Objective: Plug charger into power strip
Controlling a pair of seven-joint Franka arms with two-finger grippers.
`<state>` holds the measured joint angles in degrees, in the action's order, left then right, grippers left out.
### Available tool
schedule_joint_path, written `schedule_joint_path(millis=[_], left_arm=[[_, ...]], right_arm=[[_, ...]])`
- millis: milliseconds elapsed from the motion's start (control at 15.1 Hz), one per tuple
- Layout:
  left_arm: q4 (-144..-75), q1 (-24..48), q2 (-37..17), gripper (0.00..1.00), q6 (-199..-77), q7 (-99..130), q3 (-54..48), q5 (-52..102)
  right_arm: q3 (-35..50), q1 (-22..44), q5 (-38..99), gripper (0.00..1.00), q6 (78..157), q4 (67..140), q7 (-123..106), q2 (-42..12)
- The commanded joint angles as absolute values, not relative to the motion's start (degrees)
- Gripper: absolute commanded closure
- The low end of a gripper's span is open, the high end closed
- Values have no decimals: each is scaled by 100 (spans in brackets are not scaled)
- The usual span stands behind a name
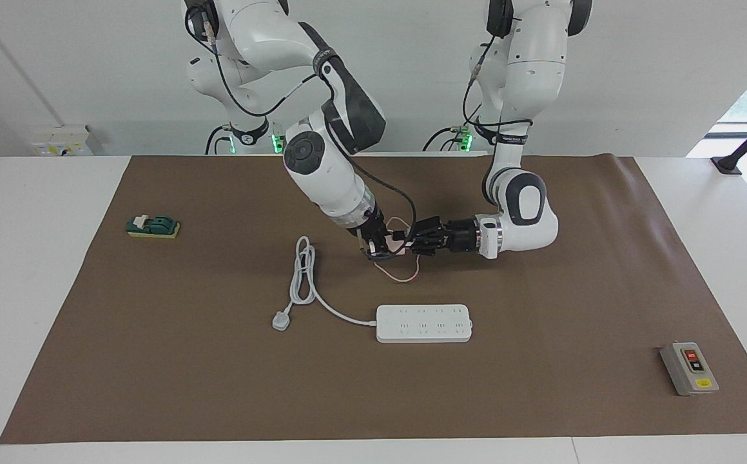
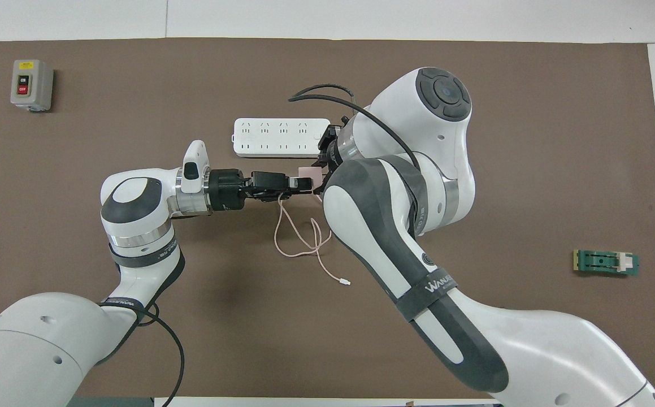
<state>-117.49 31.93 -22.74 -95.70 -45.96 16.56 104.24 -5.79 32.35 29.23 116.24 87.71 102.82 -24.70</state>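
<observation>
The pale pink charger (image 1: 396,249) (image 2: 308,172) hangs in the air between both grippers, over the mat on the robots' side of the power strip. My right gripper (image 1: 378,248) comes down onto it from above and is shut on it. From the side, my left gripper (image 1: 405,242) (image 2: 303,183) is shut on the charger's cube. The thin pink cable (image 2: 296,240) droops in a loop to the mat and ends in a white connector (image 2: 347,281). The white power strip (image 1: 423,323) (image 2: 281,137) lies flat, sockets up.
The strip's thick white cord (image 1: 302,270) runs to a white plug (image 1: 281,320) toward the right arm's end. A grey button box (image 1: 689,368) (image 2: 31,85) sits at the left arm's end. A green block (image 1: 153,226) (image 2: 606,263) lies at the right arm's end.
</observation>
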Motion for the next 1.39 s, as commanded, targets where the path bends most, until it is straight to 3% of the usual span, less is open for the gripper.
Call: schedule_joint_path(millis=[0,133,199,332,398,531,730,996,1328], left_arm=[[-11927,3296,-2171,100,-9422,-4632,1784,10564],[-11883,3287,-2171,100,-9369,-4606,1863,10556],[-11874,3244,-2171,100,-9291,-4571,1872,10547],[-11761,3156,-2180,100,-9115,-4352,1942,10477],[-11612,3042,-2180,100,-9045,-4116,1951,10216],[-11025,2709,-2206,100,-9018,-3737,1934,9215],[-10653,2488,-2206,100,-8728,-3148,1942,8939],[-9898,2128,-2197,100,-8684,-2726,1942,7798],[-9063,1785,-2206,100,-8394,-2058,1942,6664]], right_arm=[[-554,3190,2804,91,11566,8613,10450,-2558],[-554,3182,2804,91,11575,8613,10450,-2558],[-545,3173,2804,77,11566,8605,10450,-2558],[-545,3182,2804,14,11584,8613,10450,-2558],[-554,3182,2804,0,11610,8622,10450,-2558],[-554,3173,2786,0,11602,8631,10433,-2558],[-589,3147,2777,0,11549,8657,10406,-2505],[-633,2822,2707,0,11400,9113,9461,-2014],[-633,2189,2164,0,10374,9246,8001,-1521]])
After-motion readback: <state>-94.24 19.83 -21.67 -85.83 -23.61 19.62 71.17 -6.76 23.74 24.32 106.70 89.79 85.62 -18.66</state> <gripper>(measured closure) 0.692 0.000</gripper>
